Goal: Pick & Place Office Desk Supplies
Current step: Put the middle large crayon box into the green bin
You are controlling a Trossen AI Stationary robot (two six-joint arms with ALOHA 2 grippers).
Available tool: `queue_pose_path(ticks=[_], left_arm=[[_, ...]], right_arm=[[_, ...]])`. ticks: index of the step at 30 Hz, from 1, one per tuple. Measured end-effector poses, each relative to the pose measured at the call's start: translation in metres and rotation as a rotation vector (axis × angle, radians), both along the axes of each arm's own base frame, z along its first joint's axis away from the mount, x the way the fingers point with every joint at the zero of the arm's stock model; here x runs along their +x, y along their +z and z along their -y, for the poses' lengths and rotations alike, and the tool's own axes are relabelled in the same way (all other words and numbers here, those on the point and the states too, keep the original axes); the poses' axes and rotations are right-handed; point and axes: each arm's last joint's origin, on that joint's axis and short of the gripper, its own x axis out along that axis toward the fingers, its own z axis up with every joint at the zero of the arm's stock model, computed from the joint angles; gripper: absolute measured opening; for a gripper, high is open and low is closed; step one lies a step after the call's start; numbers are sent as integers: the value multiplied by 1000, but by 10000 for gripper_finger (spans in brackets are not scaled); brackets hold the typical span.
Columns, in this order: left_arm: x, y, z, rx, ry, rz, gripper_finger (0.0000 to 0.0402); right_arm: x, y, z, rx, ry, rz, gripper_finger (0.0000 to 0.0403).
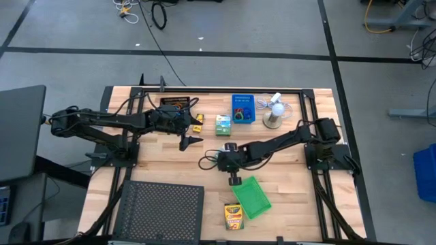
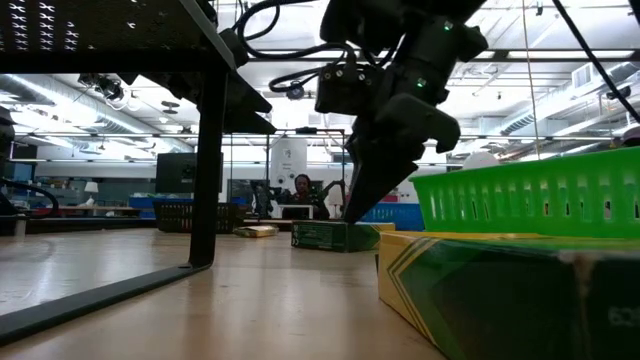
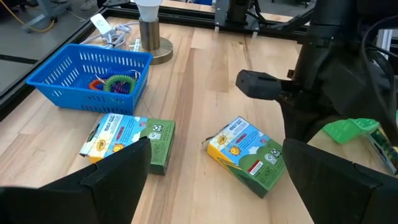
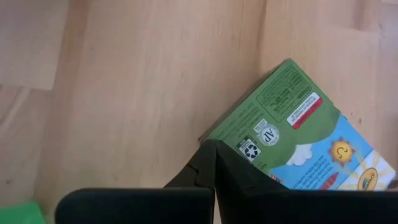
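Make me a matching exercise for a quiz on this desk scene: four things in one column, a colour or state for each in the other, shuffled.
Things:
1. basket with rubber bands
2. basket near the crayon box
3. left gripper
4. right gripper

Colour or state:
a. shut
b. blue
c. open
d. green

Pairs: 1-b, 2-d, 3-c, 4-a

White mini lamp (image 1: 274, 112) at table's far edge, black mesh tray (image 1: 161, 211) near front
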Motion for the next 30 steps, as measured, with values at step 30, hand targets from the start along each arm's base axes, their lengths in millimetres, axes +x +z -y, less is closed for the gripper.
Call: queue_pose_path(ticks=[30], left_arm=[[0,4,-2,79,37,24,368]], right_arm=[[16,-13,5,46,47,25,0]])
